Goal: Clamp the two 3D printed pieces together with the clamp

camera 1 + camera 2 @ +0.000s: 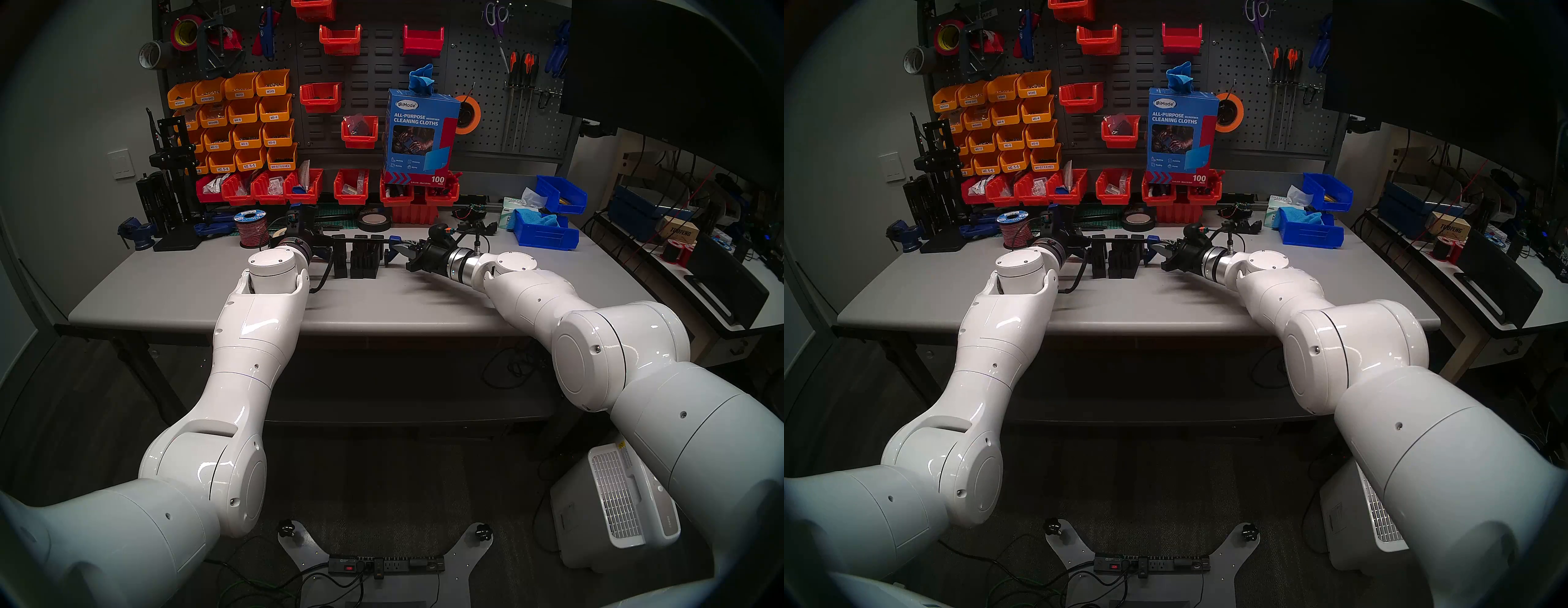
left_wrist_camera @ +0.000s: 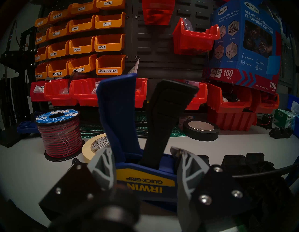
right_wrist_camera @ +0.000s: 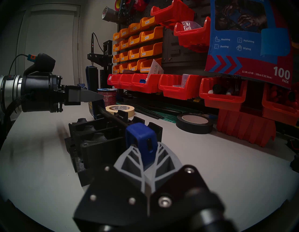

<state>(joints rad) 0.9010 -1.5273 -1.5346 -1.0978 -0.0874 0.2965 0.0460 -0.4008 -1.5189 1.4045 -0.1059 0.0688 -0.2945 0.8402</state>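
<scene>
Bench (image 1: 191,288) is carrying the two 3D printed pieces (image 1: 358,263), standing side by side near its middle, with the clamp (image 2: 145,179) spanning them. The clamp's long axis, its black bar, is running left to right across the head view, handle end at the left, blue end jaw at the right; handle and trigger are pointing up in the left wrist view. The left gripper (image 2: 145,168) is gripping the clamp body at the IRWIN label. The right gripper (image 3: 146,155) is fully closed, its tips pinching the blue end jaw. Risk, as a judgement: the pieces are standing unrestrained, so any squeeze with the bar off-level could be tipping or spreading them; a loose hold at either end could be letting the bar twist.
</scene>
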